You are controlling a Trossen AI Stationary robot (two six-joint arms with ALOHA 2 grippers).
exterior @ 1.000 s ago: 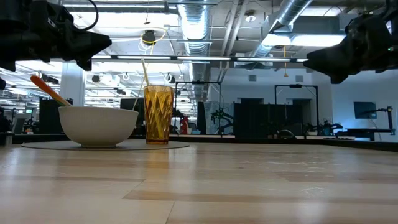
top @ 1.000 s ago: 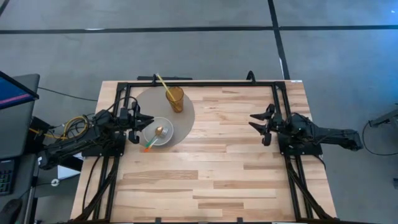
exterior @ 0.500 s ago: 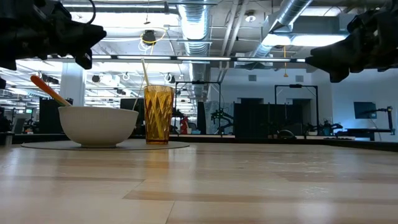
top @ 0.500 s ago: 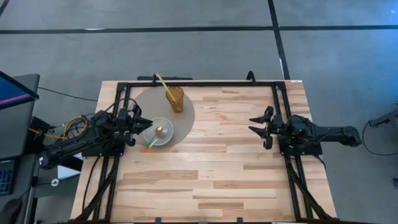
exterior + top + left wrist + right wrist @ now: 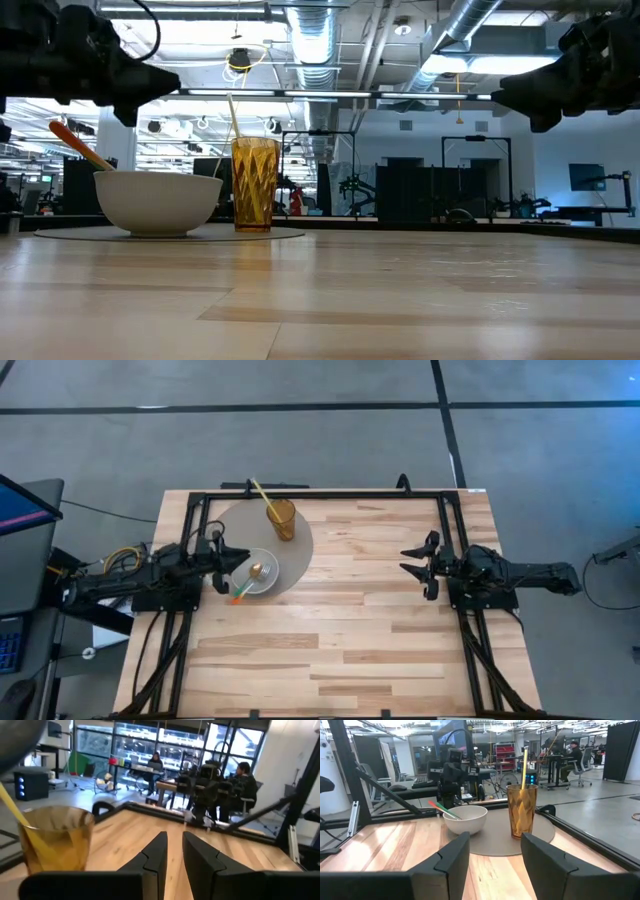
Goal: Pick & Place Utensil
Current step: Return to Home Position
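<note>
A spoon and a fork with green and orange handles lie in the white bowl (image 5: 262, 582). The spoon's golden head (image 5: 257, 570) is inside the bowl, and the handles lean out over the near-left rim. The bowl and an amber tumbler (image 5: 282, 520) holding a yellow straw stand on a round grey mat (image 5: 298, 555). My left gripper (image 5: 245, 560) hovers level at the bowl's left side, above its rim. It is empty, with its fingers (image 5: 159, 851) drawn together to a narrow slit. My right gripper (image 5: 403, 558) waits open near the table's right side, facing the bowl (image 5: 465, 818).
Black frame rails (image 5: 320, 493) run along the far edge and down both sides of the wooden table (image 5: 340, 650). Bare wood lies between the mat and my right gripper and across the near half. People sit at desks in the room beyond.
My left arm has straightened to lie level along the table's left side. Its gripper has dipped slightly and stays beside the bowl. The spoon, bowl and tumbler have not moved.
</note>
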